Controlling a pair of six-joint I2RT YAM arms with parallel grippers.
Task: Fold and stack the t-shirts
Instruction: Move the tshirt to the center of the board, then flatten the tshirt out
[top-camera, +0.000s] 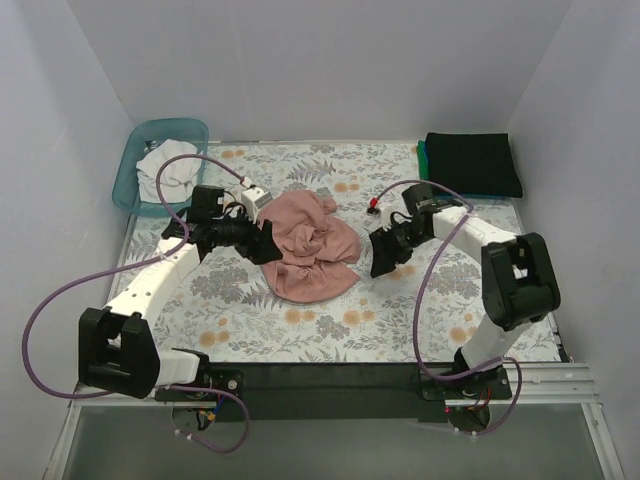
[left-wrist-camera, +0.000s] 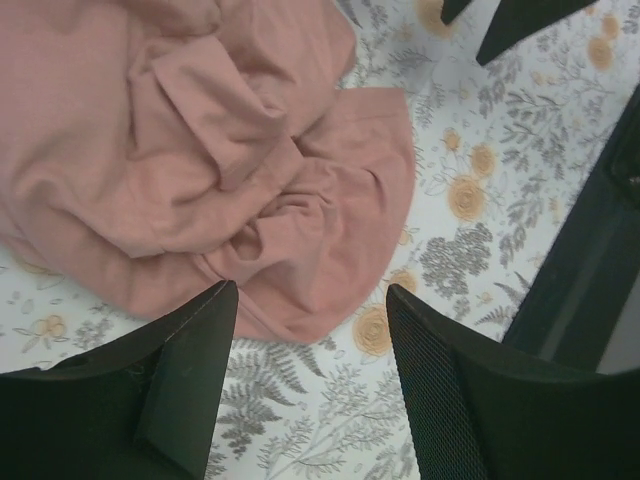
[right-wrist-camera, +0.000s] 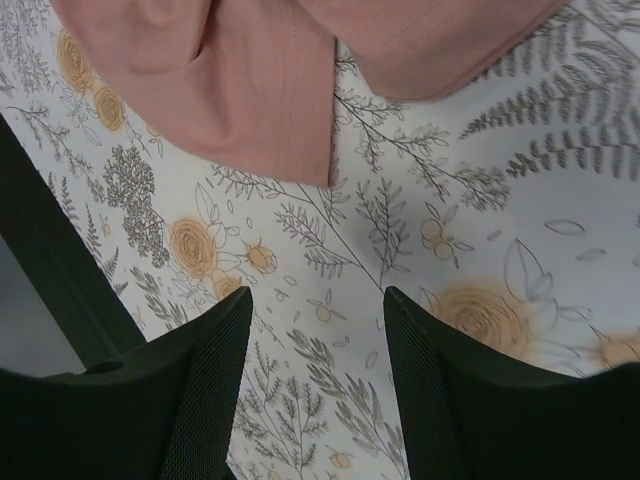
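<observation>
A dusty-pink t-shirt (top-camera: 312, 245) lies crumpled in the middle of the floral tablecloth. It fills the upper left of the left wrist view (left-wrist-camera: 200, 150) and the top of the right wrist view (right-wrist-camera: 260, 90). My left gripper (top-camera: 266, 243) is open and empty at the shirt's left edge; its fingers (left-wrist-camera: 190, 370) hang well above the hem. My right gripper (top-camera: 384, 253) is open and empty just right of the shirt, over bare cloth (right-wrist-camera: 315, 300). A folded black t-shirt (top-camera: 471, 163) lies at the back right on a teal-green one (top-camera: 422, 158). A white t-shirt (top-camera: 172, 168) sits in the basket.
A translucent teal plastic basket (top-camera: 135, 165) stands at the back left. White walls close in the table on three sides. A black strip (top-camera: 330, 375) runs along the near edge by the arm bases. Purple cables loop from both arms.
</observation>
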